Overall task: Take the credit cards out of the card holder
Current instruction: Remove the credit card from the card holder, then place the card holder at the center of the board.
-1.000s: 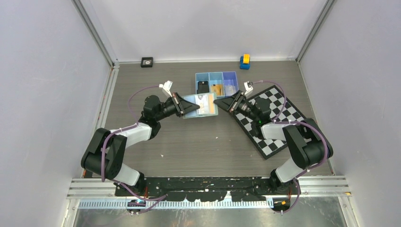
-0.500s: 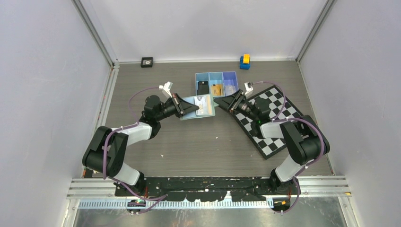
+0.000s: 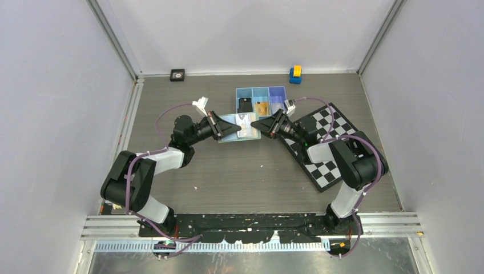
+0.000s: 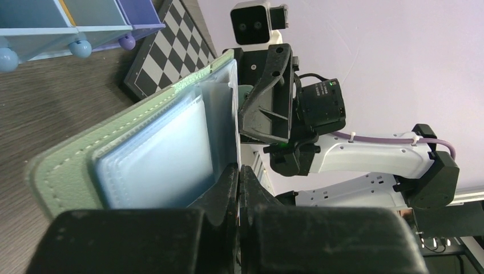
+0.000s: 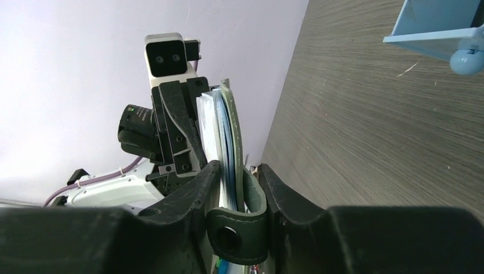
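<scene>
We see the sage-green stitched folding card holder [image 3: 242, 126], held off the table just in front of the blue three-compartment tray [image 3: 277, 91], clamped at one edge by the left gripper [image 3: 230, 129], and now the right gripper [image 3: 261, 124] has closed the gap from a second ago, its fingers [image 5: 200, 191] straddling the wallet's tab end without visibly pinching, probably ready to draw a card.

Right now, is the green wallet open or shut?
Open. From above, the wallet shows its pale inner face, held up between the left end effector and the right end effector.
</scene>
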`<action>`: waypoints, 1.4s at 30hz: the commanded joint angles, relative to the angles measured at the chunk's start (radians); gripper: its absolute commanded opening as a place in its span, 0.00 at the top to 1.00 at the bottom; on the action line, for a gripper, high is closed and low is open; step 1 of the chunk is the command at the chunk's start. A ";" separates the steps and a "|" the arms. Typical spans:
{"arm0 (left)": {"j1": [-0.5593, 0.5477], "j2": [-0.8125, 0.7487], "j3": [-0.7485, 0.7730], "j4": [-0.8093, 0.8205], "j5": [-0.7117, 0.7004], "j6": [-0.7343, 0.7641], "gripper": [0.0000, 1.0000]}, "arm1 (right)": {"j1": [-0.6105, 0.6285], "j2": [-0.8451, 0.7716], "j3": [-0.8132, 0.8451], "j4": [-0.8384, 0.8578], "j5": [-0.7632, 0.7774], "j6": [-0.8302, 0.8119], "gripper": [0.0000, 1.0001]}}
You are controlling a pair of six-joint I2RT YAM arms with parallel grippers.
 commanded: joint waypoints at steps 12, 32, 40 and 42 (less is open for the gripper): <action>0.001 -0.016 0.034 -0.109 -0.023 0.061 1.00 | 0.003 -0.056 0.020 0.034 -0.018 -0.022 0.99; 0.081 -0.220 -0.059 -0.296 -0.201 0.134 1.00 | -0.036 -0.007 0.057 -0.315 0.054 -0.109 1.00; 0.080 -0.257 -0.061 -0.338 -0.226 0.165 1.00 | 0.010 0.097 0.167 -0.565 0.083 -0.218 0.87; 0.080 -0.243 -0.060 -0.327 -0.217 0.155 1.00 | 0.015 0.097 0.197 -0.685 0.126 -0.285 0.81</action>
